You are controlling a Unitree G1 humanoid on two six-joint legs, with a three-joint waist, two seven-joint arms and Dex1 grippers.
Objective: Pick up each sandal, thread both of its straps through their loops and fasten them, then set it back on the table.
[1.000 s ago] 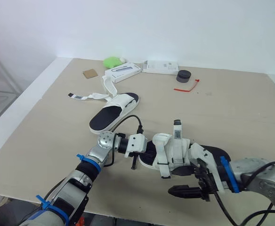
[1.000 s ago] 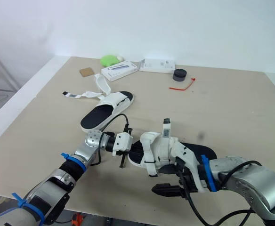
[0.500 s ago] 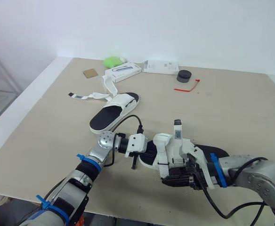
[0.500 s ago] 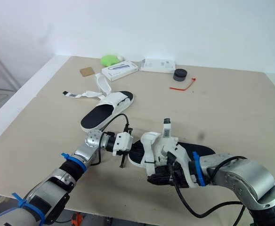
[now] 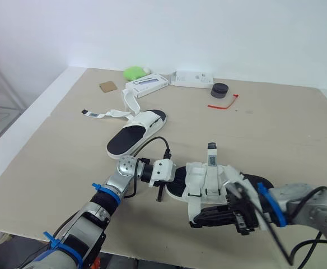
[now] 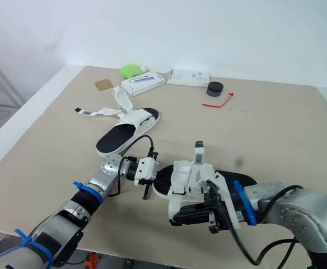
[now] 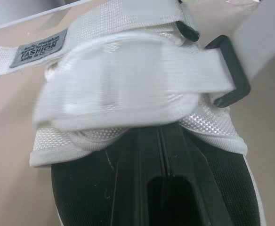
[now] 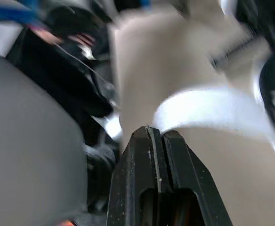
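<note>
The near sandal (image 5: 247, 183), black-soled with white straps, lies close to the table's front edge. My left gripper (image 5: 174, 180) is shut and rests at its toe, its fingers (image 7: 161, 179) lying over the black insole under the front strap (image 7: 128, 80) and its black loop (image 7: 229, 70). My right gripper (image 5: 195, 223) is at the sandal's near side, shut on the free end of a white strap (image 8: 213, 110). The far sandal (image 5: 134, 134) lies flat mid-table with its straps (image 5: 104, 115) spread loose to the left.
At the back of the table (image 5: 298, 129) are a green object (image 5: 133, 73), two white boxes (image 5: 146, 85) (image 5: 192, 78), a black round piece (image 5: 219, 89), a red tie (image 5: 224, 103) and a brown card (image 5: 107, 87). The front edge runs just below my right gripper.
My right gripper moved in from the near side to the sandal's strap, went from open to shut on it, then drew back a little. The left arm stayed put.
</note>
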